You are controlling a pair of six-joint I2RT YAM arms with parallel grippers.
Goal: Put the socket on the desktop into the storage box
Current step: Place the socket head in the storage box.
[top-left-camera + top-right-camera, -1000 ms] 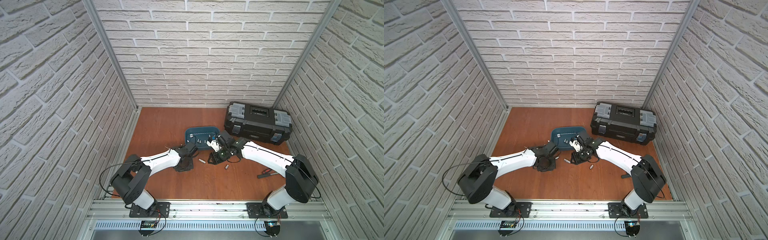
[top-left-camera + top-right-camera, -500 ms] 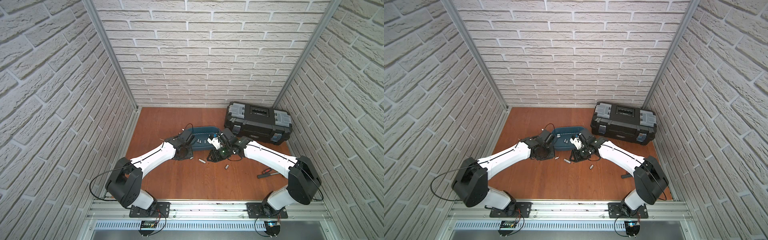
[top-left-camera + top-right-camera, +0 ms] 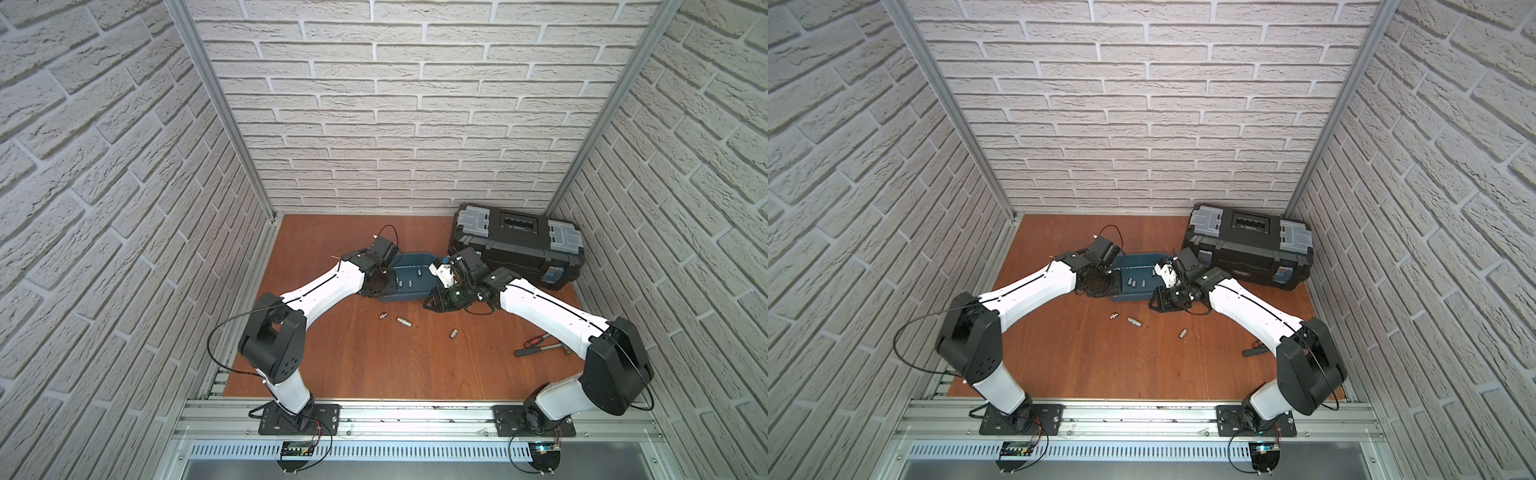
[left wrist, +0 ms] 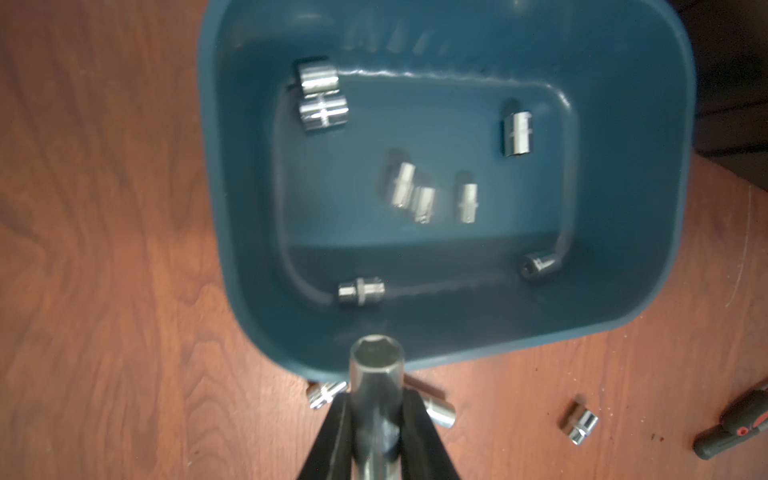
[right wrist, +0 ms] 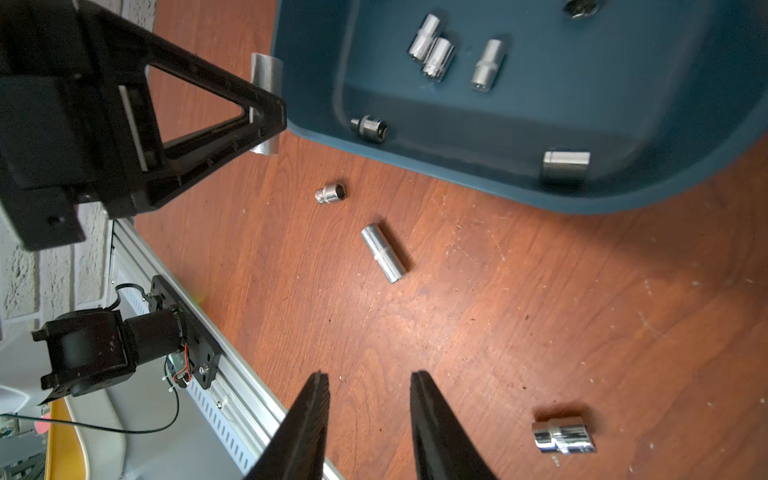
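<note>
One reddish wooden desktop (image 3: 374, 365) carries everything. At its far right corner sits a black toolbox (image 3: 519, 245), and just left of that is the teal storage box (image 3: 411, 262). The left gripper (image 4: 376, 399) is clenched around a tall socket (image 4: 376, 370), held at the box's rim. The right gripper (image 5: 370, 382) hangs released and empty over bare wood. Several small sockets (image 4: 467, 203) lie inside the box. Three loose sockets (image 3: 403, 321) lie on the desktop just in front of it.

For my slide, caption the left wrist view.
A socket in the left claw, by the storage box rim.
</note>
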